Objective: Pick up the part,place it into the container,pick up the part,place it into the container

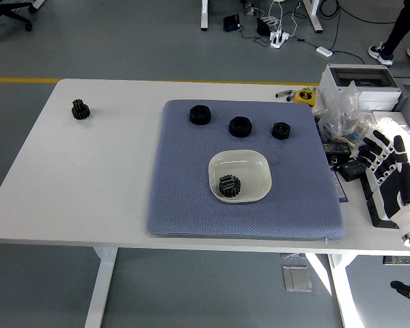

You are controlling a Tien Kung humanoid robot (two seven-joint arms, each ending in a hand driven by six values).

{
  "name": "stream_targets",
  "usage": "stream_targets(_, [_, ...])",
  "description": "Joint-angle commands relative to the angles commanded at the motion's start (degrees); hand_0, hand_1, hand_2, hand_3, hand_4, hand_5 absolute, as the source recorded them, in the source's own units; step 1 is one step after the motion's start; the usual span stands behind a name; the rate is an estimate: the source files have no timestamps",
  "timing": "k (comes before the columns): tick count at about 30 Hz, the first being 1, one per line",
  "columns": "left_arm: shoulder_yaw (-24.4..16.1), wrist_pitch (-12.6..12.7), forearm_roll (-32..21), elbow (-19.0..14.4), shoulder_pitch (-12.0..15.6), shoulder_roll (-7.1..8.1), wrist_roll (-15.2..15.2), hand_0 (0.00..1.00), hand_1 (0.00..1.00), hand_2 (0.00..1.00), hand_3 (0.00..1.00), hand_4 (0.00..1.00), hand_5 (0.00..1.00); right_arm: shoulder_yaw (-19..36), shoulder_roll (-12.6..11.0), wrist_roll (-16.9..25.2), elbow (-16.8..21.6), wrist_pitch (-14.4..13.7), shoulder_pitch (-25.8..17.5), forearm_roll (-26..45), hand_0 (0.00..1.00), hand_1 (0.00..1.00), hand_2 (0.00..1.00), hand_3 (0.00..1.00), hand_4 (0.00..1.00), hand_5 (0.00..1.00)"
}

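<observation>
A white square dish (251, 166) sits on the blue-grey mat (191, 191) and holds one black gear (229, 186). Three black parts lie along the mat's far side: one at the left (200, 114), one in the middle (240, 126), one at the right (281, 130). Another black gear (80, 109) rests alone on the bare table at the far left. My right hand (389, 174) hovers at the table's right edge, fingers spread, palm toward the camera, holding nothing. My left arm does not show.
Clutter fills the table's right end: a white box (360, 80), crumpled clear plastic (342, 109), black items (348, 160), and a yellow tape measure (304, 96). A person's feet (396, 51) stand on the floor at the top right.
</observation>
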Motion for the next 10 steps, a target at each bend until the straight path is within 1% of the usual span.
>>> stream_targets(6, [0.31,-0.58,-0.38,0.16,-0.35,-0.03,-0.41,0.639,0.676,0.700,0.563,0.624,0.568,-0.31,-0.31,-0.19,0.06,0.29,0.59,-1.05,0.807,0.791,0.823,0.852,0.998,0.998])
stream_targets(10, [-0.52,-0.81,0.95,0.26,-0.19,-0.06,-0.11,0.639,0.676,0.700,0.563,0.624,0.568,-0.37,-0.41,-0.17,0.15,0.22,0.50,-1.35,0.807,0.791,0.823,0.852,0.998,0.998])
